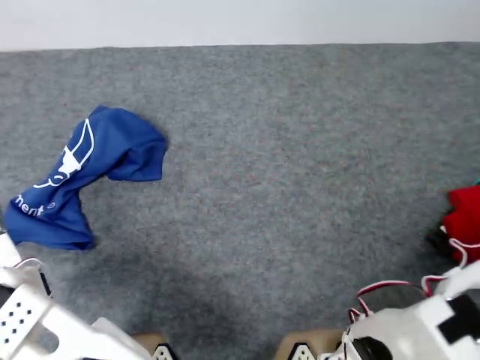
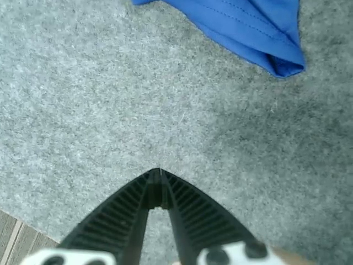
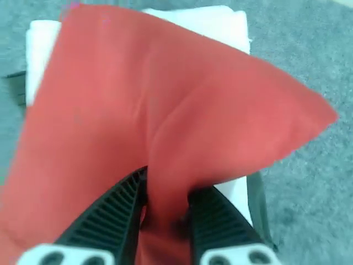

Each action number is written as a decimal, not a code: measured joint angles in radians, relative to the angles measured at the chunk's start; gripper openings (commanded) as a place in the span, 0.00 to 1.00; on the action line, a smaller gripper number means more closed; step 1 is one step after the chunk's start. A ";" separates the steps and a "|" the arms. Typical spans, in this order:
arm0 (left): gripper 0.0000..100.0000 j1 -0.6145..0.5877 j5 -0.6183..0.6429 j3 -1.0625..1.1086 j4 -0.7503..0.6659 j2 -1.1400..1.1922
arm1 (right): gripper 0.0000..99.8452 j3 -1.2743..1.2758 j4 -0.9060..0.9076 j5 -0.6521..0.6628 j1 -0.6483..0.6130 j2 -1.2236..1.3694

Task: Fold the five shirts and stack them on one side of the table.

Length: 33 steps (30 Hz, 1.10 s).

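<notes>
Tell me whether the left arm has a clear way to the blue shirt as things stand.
Probably yes. The left pincer is shut and empty over bare grey felt, and the crumpled blue shirt lies just ahead with nothing between them. It would need to open first.

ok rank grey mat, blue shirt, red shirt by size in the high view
1. grey mat
2. blue shirt
3. red shirt, though the picture's edge cuts it off, so its full size is unsure
</notes>
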 measured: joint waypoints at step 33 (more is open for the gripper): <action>0.00 0.000 -0.097 0.000 0.000 0.000 | 0.28 0.107 0.021 0.025 -0.006 -0.173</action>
